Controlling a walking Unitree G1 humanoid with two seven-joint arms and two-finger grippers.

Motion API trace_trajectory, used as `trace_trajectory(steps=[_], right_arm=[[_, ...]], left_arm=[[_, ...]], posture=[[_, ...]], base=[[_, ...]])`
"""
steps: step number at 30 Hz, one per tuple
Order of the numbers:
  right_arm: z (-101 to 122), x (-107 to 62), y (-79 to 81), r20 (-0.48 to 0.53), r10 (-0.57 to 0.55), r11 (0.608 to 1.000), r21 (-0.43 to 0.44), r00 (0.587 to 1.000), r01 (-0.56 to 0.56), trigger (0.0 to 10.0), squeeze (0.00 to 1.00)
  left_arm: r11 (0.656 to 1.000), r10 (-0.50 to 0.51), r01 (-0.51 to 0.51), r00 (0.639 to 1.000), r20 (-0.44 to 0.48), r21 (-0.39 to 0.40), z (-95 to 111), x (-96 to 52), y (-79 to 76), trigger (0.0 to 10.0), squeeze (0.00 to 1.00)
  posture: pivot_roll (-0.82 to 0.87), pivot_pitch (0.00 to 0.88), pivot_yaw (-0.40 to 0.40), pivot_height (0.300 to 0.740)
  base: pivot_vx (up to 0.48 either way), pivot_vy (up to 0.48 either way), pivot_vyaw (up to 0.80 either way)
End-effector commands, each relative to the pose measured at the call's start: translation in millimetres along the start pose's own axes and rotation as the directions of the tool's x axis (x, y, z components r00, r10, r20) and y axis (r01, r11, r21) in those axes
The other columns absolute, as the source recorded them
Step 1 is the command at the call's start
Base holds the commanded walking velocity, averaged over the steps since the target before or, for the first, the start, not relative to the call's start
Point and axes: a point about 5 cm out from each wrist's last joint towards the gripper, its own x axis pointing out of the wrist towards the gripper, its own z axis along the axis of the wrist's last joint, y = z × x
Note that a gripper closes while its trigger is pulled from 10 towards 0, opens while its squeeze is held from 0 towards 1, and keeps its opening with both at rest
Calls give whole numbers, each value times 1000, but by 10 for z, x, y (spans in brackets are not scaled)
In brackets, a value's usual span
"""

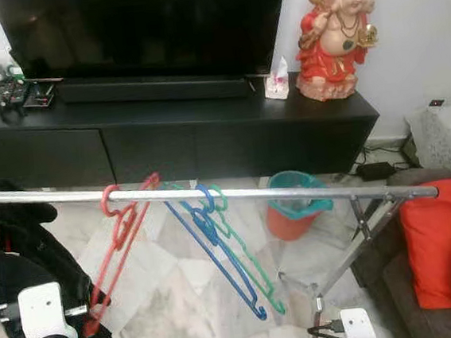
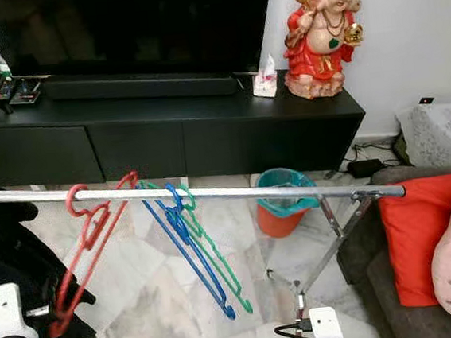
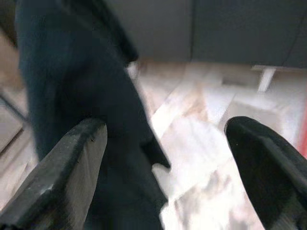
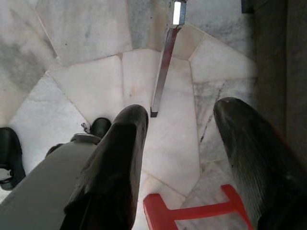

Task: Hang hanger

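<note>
While red hanger (image 1: 119, 243), blue hanger (image 1: 214, 254), green hanger (image 1: 246, 259) hang on rail (image 1: 308, 192), both grippers' fingers wide, holding nothing.

No lettering, label, brand, number or sign can be read anywhere in these views; the small items on the TV cabinet (image 1: 204, 115) are too blurred to make out

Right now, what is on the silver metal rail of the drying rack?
On the silver metal rail hang a red plastic hanger, a blue plastic hanger and a green plastic hanger. A black garment drapes at its left end; what it covers cannot be seen.
</note>
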Motion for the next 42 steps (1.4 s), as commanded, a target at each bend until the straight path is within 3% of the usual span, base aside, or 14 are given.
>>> trace_trajectory(steps=[1,4,12,13,15,20,21,22,25,26,35,38,42], right_arm=[[-14,-2,-31,-4,-12,1000,11,1000,12,10000,0],[-23,-3,-31,-5,-13,1000,12,1000,13,10000,0],[-27,-4,-34,-6,-14,1000,12,1000,14,10000,0],[-27,-4,-33,-7,-15,1000,12,1000,15,10000,0],[-26,-4,-33,-7,-17,1000,16,1000,17,10000,0],[-26,-4,-31,-7,-23,999,27,1000,24,10000,0],[-26,-4,-31,-7,-23,999,27,1000,24,10000,0],[-26,-3,-29,-8,-23,999,27,1000,23,10000,0],[-26,-3,-27,-9,-23,999,27,1000,23,10000,0],[-28,-3,-21,-10,-23,999,29,1000,24,10000,0],[-49,-5,-5,-17,-28,997,66,999,29,10000,0],[-84,-10,11,-27,-46,989,142,999,50,10000,0],[-125,-16,38,-42,-59,971,230,997,67,10000,0]], left_arm=[[1000,9,-8,998,-65,18,-165,14,-50,10000,0],[999,27,-24,993,-118,27,-325,31,-72,10000,0],[999,38,-38,978,-204,5,-523,33,-99,10000,0],[999,-31,40,945,-326,21,-767,-6,-207,10000,0],[993,-77,106,907,-415,47,-951,-62,-283,10000,0],[989,-70,130,824,-561,66,-1211,-190,-308,10000,0],[989,-70,130,824,-561,66,-1211,-190,-308,10000,0],[985,-85,158,796,-599,70,-1262,-227,-333,10000,0],[977,-108,200,769,-631,76,-1305,-265,-369,10000,0],[965,-145,254,729,-669,67,-1354,-310,-428,10000,0],[928,-206,359,718,-664,100,-1324,-256,-544,10000,0],[892,-228,430,699,-677,144,-1320,-251,-584,10000,0],[881,-214,444,684,-697,165,-1354,-279,-540,10000,0]], posture=[[67,0,-111,740],[61,0,-109,740],[68,0,-114,740],[64,0,-117,740],[61,0,-117,740],[53,0,-119,740],[53,0,-119,740],[53,0,-121,740],[47,0,-119,740],[37,0,-114,740],[21,0,-98,740],[6,0,-82,740],[-2,0,-57,740]], base=[[0,0,0],[0,0,0],[0,0,0],[0,0,0],[0,0,0],[0,0,0],[0,0,0],[0,0,0],[0,0,0],[0,0,0],[0,0,0],[0,0,0],[0,0,0]])
